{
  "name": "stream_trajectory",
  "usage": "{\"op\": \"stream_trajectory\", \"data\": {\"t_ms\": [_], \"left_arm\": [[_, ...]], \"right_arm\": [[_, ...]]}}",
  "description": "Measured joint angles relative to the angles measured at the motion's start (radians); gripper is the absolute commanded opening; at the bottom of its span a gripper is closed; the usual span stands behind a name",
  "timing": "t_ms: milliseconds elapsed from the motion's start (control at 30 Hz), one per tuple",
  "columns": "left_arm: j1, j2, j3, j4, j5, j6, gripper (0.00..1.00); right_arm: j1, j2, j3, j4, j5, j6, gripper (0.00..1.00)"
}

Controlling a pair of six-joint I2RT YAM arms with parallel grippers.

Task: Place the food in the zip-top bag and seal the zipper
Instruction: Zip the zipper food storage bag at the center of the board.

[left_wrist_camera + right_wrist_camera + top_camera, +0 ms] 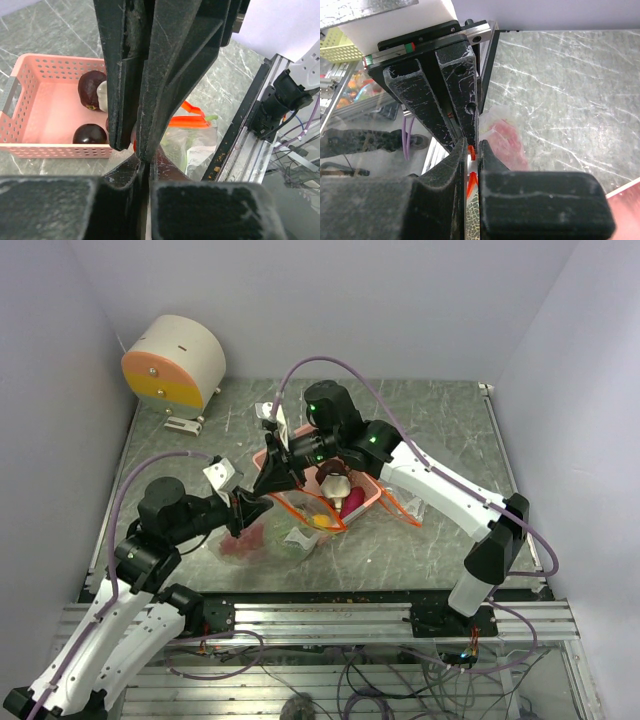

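The clear zip-top bag (262, 537) lies in front of the pink basket (378, 492), with pink and green pieces showing through it. Its orange-red zipper (300, 510) runs toward the basket. My left gripper (256, 507) and right gripper (267, 485) meet tip to tip at the bag's left end. In the right wrist view the right gripper (472, 156) is shut on the zipper (471, 177). In the left wrist view the left gripper (144, 167) is shut on the bag's edge. The basket (45, 105) holds dark purple grapes (89, 135), a whitish bulb (335, 485) and a magenta piece (352, 505); an orange-yellow fruit (322, 522) is inside the bag.
A round white and orange device (175, 365) stands at the back left. Small white brackets sit at the left (220, 474) and behind the grippers (268, 414). The metal rail (320, 615) runs along the near table edge. Another orange strip (402, 510) lies right of the basket.
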Motion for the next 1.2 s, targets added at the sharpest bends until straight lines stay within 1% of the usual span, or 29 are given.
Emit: {"op": "stream_trajectory", "data": {"t_ms": [333,400,433,500,533,600,700,833,933,1100,1200], "left_arm": [[0.003,-0.008,-0.016,0.006,0.029,-0.007,0.07],[0.003,-0.015,-0.019,0.007,0.022,-0.015,0.07],[0.003,-0.019,-0.022,0.008,0.016,-0.018,0.07],[0.003,-0.027,-0.026,0.008,0.002,-0.026,0.07],[0.003,-0.031,-0.027,0.005,-0.006,-0.031,0.07],[0.003,-0.043,-0.030,-0.008,-0.019,-0.038,0.07],[0.001,-0.053,-0.030,-0.020,-0.045,-0.042,0.07],[0.001,-0.058,-0.030,-0.037,-0.077,-0.045,0.07],[0.001,-0.065,-0.030,-0.045,-0.097,-0.048,0.07],[0.001,-0.082,-0.031,-0.054,-0.114,-0.055,0.07],[0.001,-0.095,-0.032,-0.058,-0.115,-0.058,0.07]], "right_arm": [[-0.002,-0.010,-0.019,-0.004,-0.003,0.016,0.00],[0.000,-0.022,-0.040,0.019,0.008,0.027,0.09],[0.000,-0.028,-0.051,0.032,0.015,0.033,0.17],[0.002,-0.047,-0.082,0.063,0.032,0.047,0.37],[0.002,-0.057,-0.097,0.078,0.045,0.052,0.43],[-0.003,-0.079,-0.121,0.111,0.080,0.060,0.53],[-0.020,-0.122,-0.158,0.161,0.151,0.073,0.60],[-0.040,-0.206,-0.229,0.223,0.269,0.108,0.61],[-0.051,-0.274,-0.281,0.240,0.369,0.157,0.58],[-0.054,-0.362,-0.402,0.228,0.499,0.247,0.53],[-0.055,-0.391,-0.492,0.188,0.560,0.290,0.50]]}}
